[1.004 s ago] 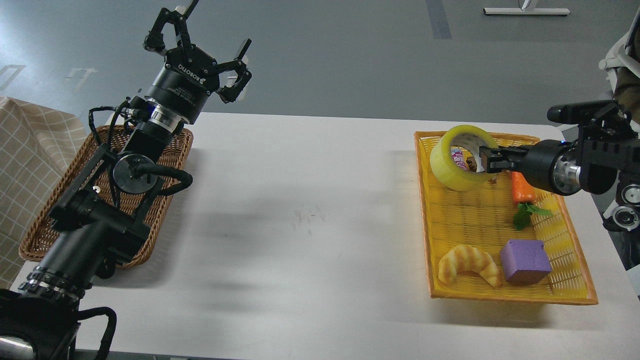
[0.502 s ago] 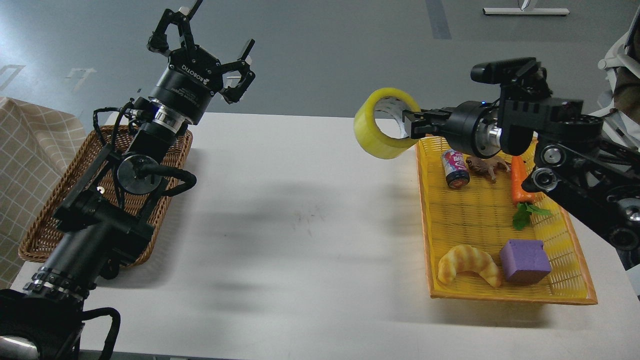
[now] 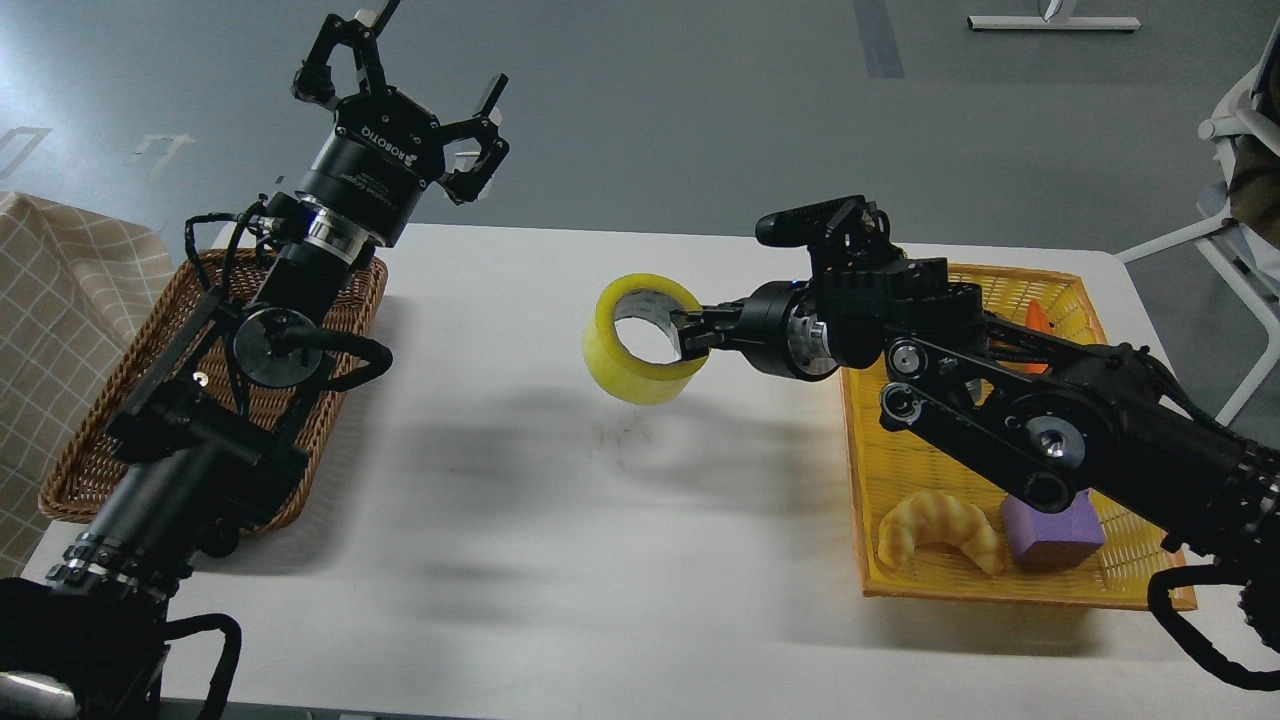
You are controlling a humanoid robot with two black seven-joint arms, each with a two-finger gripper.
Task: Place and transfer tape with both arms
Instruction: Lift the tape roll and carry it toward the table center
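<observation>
The tape (image 3: 640, 360), a wide yellow roll with a pale core, hangs in the air above the middle of the white table (image 3: 560, 520). My right gripper (image 3: 692, 335) is shut on the roll's right rim, one finger inside the core. My right arm reaches in from the right across the yellow basket (image 3: 1010, 590). My left gripper (image 3: 405, 95) is open and empty, raised high above the far end of the brown wicker basket (image 3: 80, 470) at the left, far from the tape.
The yellow basket holds a croissant (image 3: 935, 528), a purple block (image 3: 1060, 528) and an orange carrot (image 3: 1040, 320), partly hidden by my right arm. A checked cloth (image 3: 60, 300) lies at the far left. A white chair (image 3: 1235, 150) stands at the far right.
My right gripper has lifted the tape out of the yellow basket and carried it left and down, over the table's middle. My left arm has barely moved.
</observation>
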